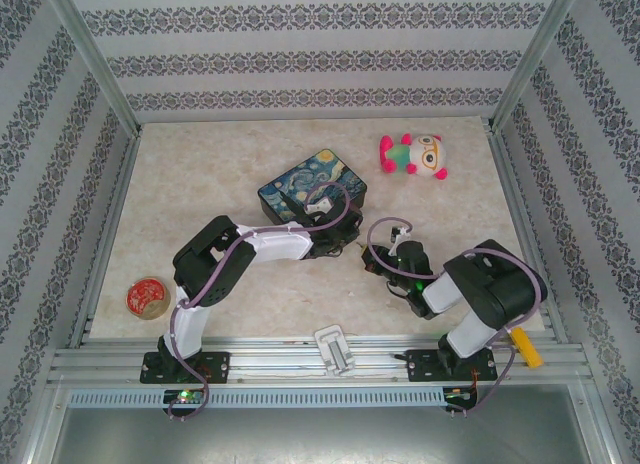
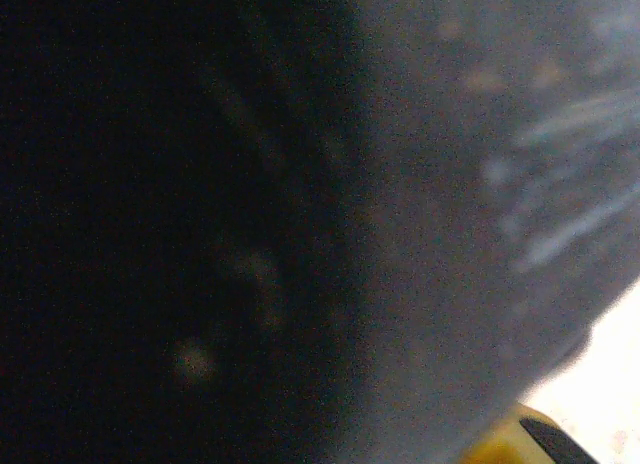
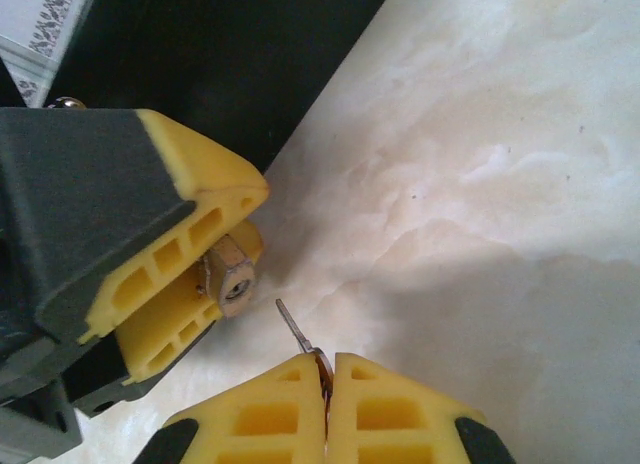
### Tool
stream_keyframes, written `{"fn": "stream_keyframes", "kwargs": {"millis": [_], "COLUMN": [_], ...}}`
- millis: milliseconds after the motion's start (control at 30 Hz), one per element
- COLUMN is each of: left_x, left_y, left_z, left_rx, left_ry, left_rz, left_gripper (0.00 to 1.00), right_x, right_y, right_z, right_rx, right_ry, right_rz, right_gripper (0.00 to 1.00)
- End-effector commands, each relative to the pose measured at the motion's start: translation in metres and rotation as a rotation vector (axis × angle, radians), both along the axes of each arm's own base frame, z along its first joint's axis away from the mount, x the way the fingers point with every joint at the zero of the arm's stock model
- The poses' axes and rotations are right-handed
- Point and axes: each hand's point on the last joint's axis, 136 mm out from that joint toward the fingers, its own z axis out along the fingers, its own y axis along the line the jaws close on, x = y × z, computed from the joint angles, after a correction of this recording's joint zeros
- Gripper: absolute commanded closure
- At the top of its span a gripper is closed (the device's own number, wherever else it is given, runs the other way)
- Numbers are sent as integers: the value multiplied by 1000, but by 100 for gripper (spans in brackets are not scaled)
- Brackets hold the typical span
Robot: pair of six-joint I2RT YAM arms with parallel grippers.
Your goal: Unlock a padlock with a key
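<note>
Cream, marble-patterned tabletop (image 3: 480, 184) lies under everything, fenced by patterned wallpaper panels on three sides.

In the right wrist view the key (image 3: 295, 329) sits low in the middle of the frame. Its thin blade rises out of the seam between the right gripper (image 3: 328, 362)'s two yellow fingers. They are pressed together on its lower end. Its long axis runs on a slant from lower right to upper left, with the tip aimed up and left. The tip stops just short of the padlock (image 3: 232, 281), with a small gap between them.

The padlock is left of centre, a small metal body with a round hole in the end face that turns toward the lower right. It is clamped between the two yellow fingers of the left gripper (image 3: 250, 229), which comes in from the left edge. Behind it, across the upper left, is the dark side of the painted tin (image 3: 250, 64).

In the top view the left gripper (image 1: 340, 246) and right gripper (image 1: 378, 259) meet near the middle of the table, just below the tin (image 1: 312, 189). Padlock and key are too small to make out there. A pink plush toy (image 1: 415, 156) lies at the upper right. A round red object (image 1: 147, 297) lies at the lower left.

The left wrist view is a dark blur with pale streaks at the right.
</note>
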Motion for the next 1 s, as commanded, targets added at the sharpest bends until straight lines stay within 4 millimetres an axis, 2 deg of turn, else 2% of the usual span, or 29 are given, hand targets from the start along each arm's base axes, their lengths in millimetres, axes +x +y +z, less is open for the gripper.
{"fn": "stream_keyframes", "kwargs": {"millis": [0,233,967], "left_x": [2,1,0], "left_y": [-13,-13,-16], "left_z": [14,11,7], "left_rx": [-132,-133,-154], "left_ry": [9,17,38], "left_rz": [10,17,18], "left_gripper": [85,85,85], "right_x": [13,15,22], "right_y": [8,12,16], "right_z": [21,15,20], "right_rx": [71,98,92], "right_ry": [-89,-94,-123], "right_rz": [-11,-18,-19], "right_gripper": [100,100,100]}}
